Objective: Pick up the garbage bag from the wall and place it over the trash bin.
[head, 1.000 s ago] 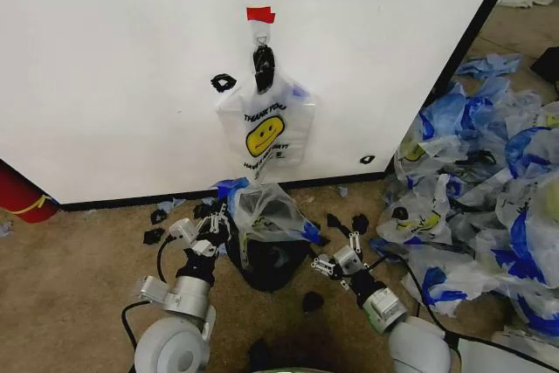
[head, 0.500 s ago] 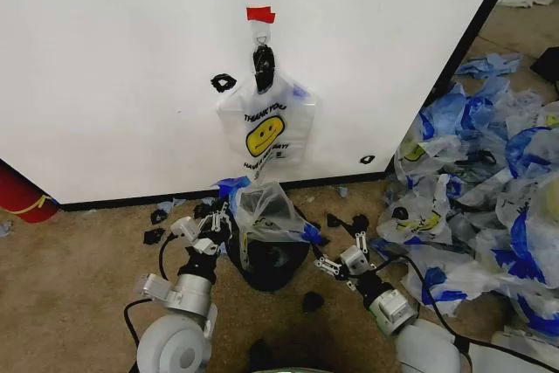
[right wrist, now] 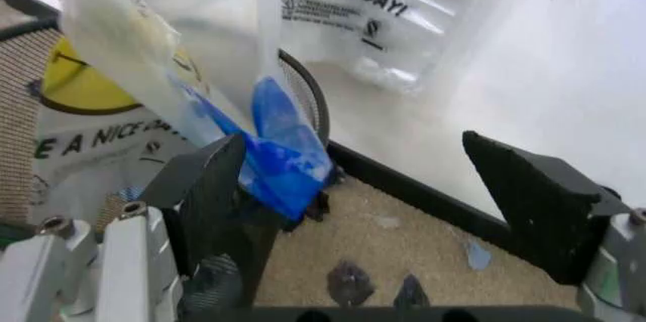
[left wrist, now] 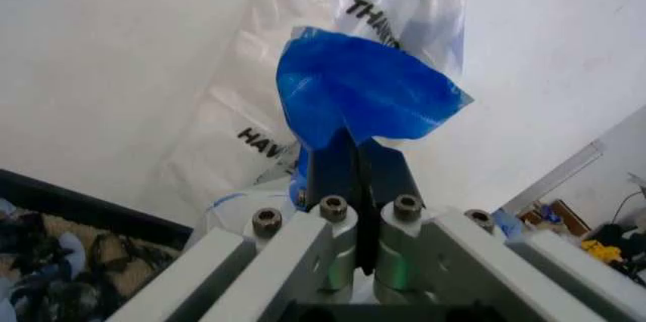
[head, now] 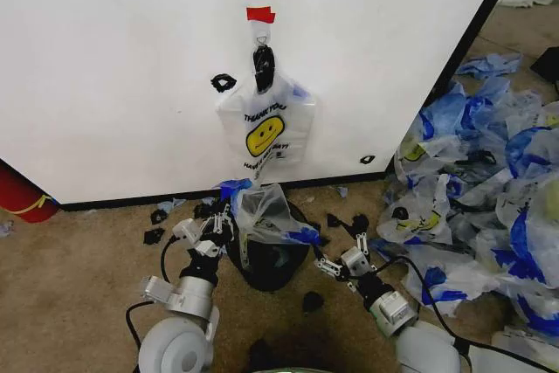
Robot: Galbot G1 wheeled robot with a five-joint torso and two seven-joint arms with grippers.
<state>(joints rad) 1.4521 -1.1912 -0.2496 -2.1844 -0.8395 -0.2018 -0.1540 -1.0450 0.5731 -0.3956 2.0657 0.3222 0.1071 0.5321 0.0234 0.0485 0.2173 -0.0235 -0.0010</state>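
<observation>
My right hand [head: 342, 251] is held, spread, close to the bag [head: 269, 210]; my left hand [head: 218, 218] pinches its blue handle [left wrist: 353, 95] beside the bin [head: 266, 261].

A robot test area is showing here: a white wall [head: 122, 76] panel is standing on brown carpet [head: 70, 277], with used bags [head: 489, 189] piling beside it.

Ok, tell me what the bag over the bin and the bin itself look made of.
Garbage bag: thin, glossy translucent plastic film with blue handles; it crumples and lets light through. Trash bin: black; its wall looks like wire mesh in the right wrist view, probably metal, though that's uncertain.
</observation>
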